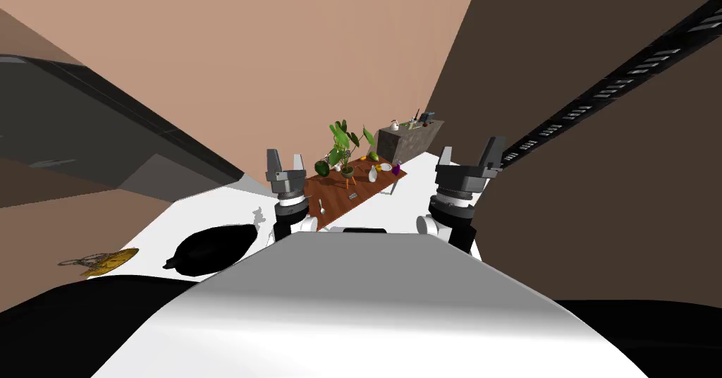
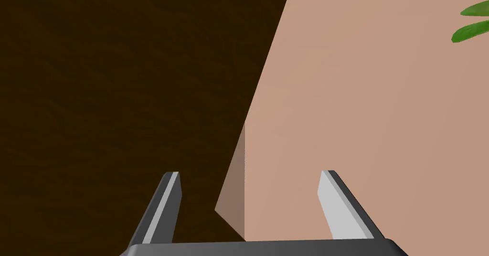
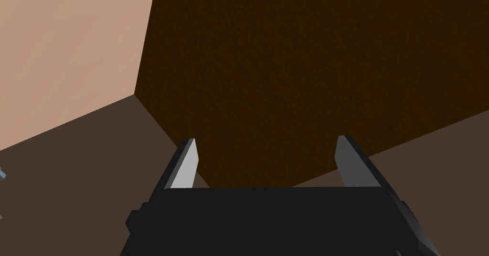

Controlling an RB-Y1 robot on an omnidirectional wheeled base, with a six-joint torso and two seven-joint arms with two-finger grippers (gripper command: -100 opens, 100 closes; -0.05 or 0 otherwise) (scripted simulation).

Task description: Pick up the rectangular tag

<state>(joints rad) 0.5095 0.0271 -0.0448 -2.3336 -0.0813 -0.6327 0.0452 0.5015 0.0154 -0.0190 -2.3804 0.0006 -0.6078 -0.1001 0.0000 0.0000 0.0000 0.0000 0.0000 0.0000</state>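
1. Ahead, across a white floor (image 1: pixel 211 208), stands a long reddish-brown table (image 1: pixel 337 190), well apart from both arms.
2. The rectangular tag (image 1: pixel 353 196) lies flat on the table's near half, small and dark. It sits alone on bare tabletop: a spoon (image 1: pixel 321 206) lies to its left near the table's near end, and a white bottle (image 1: pixel 372 175) stands beyond it to the right.
3. Farther along the table are a leafy green plant (image 1: pixel 345 144) in a small pot, a round dark green fruit (image 1: pixel 322 168) beside it, a white bowl (image 1: pixel 386 167) and a purple item (image 1: pixel 396 170). Too small to tell more.
4. The left gripper (image 1: pixel 285 156) is raised in front of the chest, pointing up and forward, nothing between the blades. In the left wrist view its fingers (image 2: pixel 167 205) stand wide apart, released; two leaf tips of the plant show at the edge.
5. The right gripper (image 1: pixel 471 149) is raised likewise, on the other side of the table's near end. In the right wrist view its fingers (image 3: pixel 185 169) are spread apart, empty.
6. Neither gripper touches the tag; both are well short of the table.
7. Beyond the table stands a grey counter (image 1: pixel 409 139) with a white kettle (image 1: pixel 395 124) on top.
8. On the floor to my left lie a black rounded object (image 1: pixel 211 248) and a flat yellow item (image 1: pixel 106 261).
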